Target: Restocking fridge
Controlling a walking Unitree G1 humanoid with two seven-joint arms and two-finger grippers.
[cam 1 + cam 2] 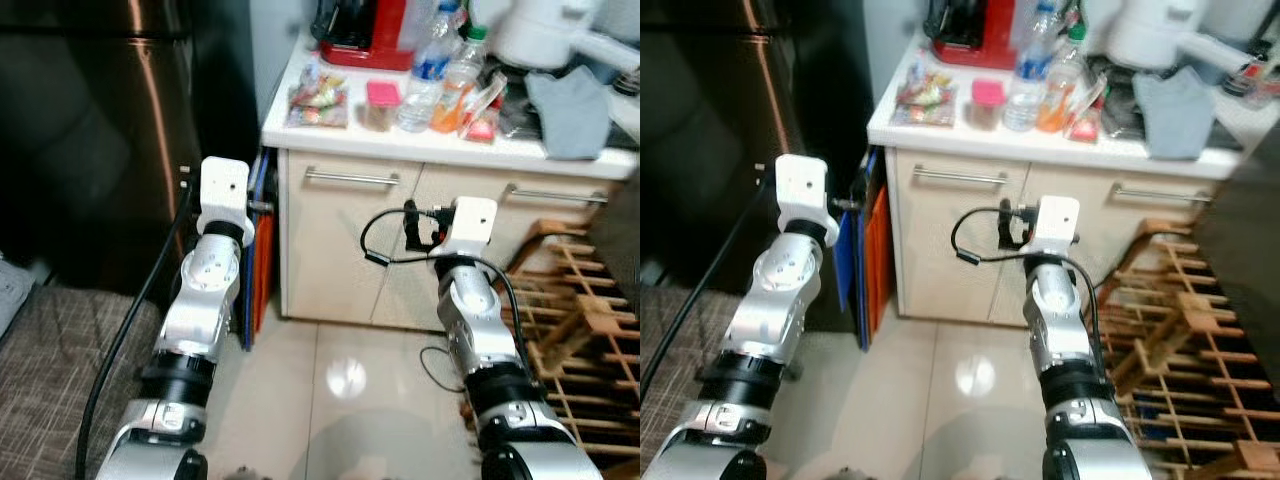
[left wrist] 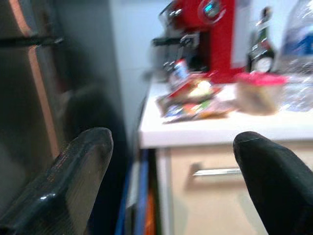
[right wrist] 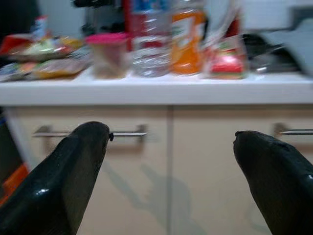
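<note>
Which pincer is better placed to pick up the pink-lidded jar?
Probably the right pincer: open, it faces the pink-lidded jar on the counter. The left pincer points nearer the fridge.

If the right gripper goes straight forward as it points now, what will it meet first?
Most likely the cream cabinet door under the white counter. The right gripper, fingers open, aims at the seam between the two doors, below the bottles. Nothing seems to stand in between, though depth is unclear.

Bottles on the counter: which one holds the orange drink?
The bottle with the green cap, second of the pair, to the robot's right of the clear water bottle with the blue label. Its lower half shows orange liquid; the other's contents look clear.
</note>
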